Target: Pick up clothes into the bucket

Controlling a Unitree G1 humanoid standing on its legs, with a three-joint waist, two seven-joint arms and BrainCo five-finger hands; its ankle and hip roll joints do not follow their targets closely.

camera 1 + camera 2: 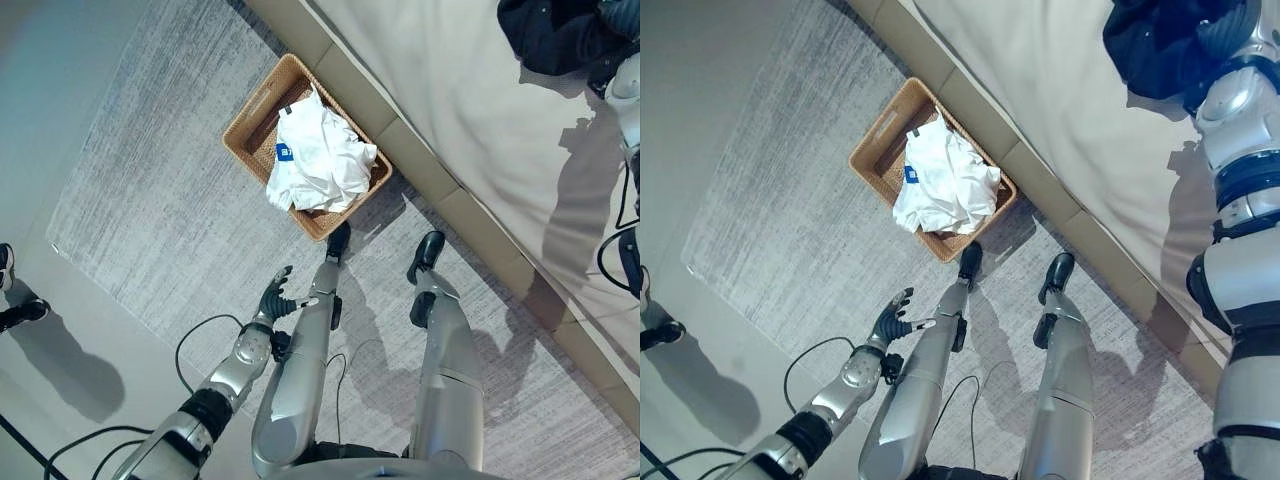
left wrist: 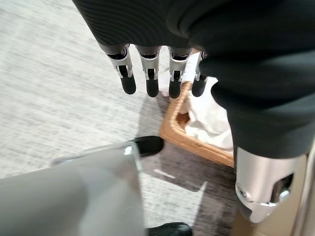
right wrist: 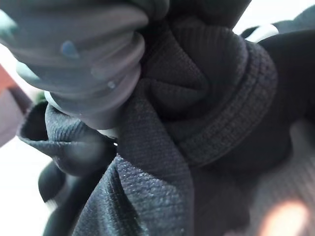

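Observation:
A woven basket (image 1: 253,128) stands on the grey rug, close against the edge of a beige bed. A crumpled white garment (image 1: 320,158) fills its near half and drapes over the rim; the left wrist view shows the same basket (image 2: 173,129) and white cloth (image 2: 212,114). A dark garment (image 1: 1160,45) is held bunched above the bed at the far right. My right hand (image 1: 1230,28) is buried in it, and dark knit cloth (image 3: 197,98) presses close in the right wrist view. My left hand (image 1: 275,298) hangs open low over the rug, short of the basket, with straight fingers (image 2: 150,78) and nothing in it.
The beige bed (image 1: 450,90) runs diagonally across the upper right, with a padded border along the rug (image 1: 150,200). Smooth bare floor lies to the left of the rug. A person's shoe (image 1: 5,265) shows at the left edge.

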